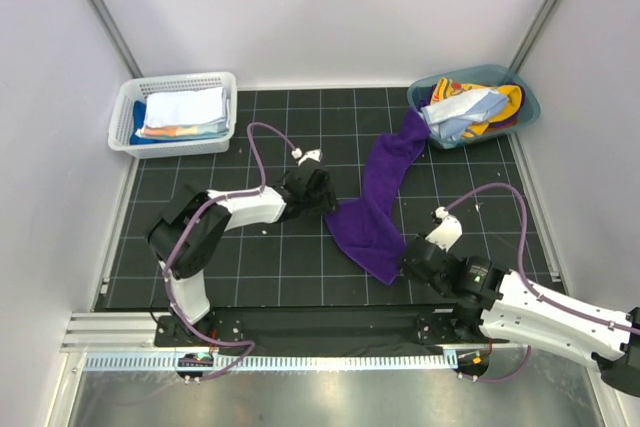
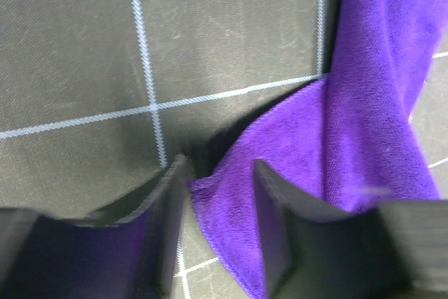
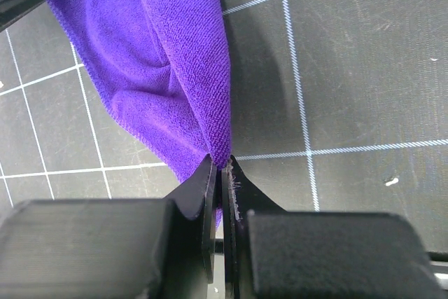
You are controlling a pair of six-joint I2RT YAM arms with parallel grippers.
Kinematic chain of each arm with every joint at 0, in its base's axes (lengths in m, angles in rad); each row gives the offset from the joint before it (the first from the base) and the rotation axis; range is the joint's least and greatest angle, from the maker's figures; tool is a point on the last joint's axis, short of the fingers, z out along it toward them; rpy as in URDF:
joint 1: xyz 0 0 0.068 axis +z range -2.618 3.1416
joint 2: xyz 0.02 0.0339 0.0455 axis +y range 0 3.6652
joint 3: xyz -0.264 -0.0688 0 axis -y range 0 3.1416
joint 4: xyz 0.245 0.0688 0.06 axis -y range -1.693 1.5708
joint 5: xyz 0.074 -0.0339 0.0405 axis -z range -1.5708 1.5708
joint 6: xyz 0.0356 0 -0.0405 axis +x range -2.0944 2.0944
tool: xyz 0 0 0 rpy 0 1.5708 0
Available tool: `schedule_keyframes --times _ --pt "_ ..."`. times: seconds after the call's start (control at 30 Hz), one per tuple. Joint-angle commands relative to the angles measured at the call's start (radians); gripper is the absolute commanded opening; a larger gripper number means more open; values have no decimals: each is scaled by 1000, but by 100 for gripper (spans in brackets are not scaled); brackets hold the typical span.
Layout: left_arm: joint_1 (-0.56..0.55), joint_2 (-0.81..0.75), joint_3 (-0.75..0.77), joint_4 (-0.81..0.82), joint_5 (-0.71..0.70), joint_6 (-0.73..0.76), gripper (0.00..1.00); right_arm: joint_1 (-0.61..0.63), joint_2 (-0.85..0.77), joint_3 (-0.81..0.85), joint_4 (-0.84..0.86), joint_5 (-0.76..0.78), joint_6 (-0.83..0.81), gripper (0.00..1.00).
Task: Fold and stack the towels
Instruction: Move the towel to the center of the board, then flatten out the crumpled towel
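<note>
A deep purple towel (image 1: 375,202) lies stretched in a long strip on the black grid mat, its far end hanging from the teal tub (image 1: 527,97). My right gripper (image 1: 408,269) is shut on the towel's near corner, pinched between the fingertips in the right wrist view (image 3: 222,162). My left gripper (image 1: 328,202) sits at the towel's left corner. In the left wrist view the gripper (image 2: 220,166) is open, its jaws astride that purple corner (image 2: 231,194) with the cloth running on under the right one. Light blue (image 1: 465,112) and yellow-orange (image 1: 505,97) towels lie crumpled in the tub.
A white mesh basket (image 1: 125,117) stands at the back left with folded pale and coloured towels (image 1: 185,112) stacked inside. White walls close in the mat on three sides. The arm bases and a metal rail run along the near edge.
</note>
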Motion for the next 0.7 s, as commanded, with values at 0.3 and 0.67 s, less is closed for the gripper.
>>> schedule_keyframes --times 0.3,0.67 --pt "-3 -199 -168 -60 -112 -10 0 5 183 -21 158 -29 -35 15" --pt "-3 -499 -435 -132 -238 -85 0 9 355 3 233 -79 -109 53"
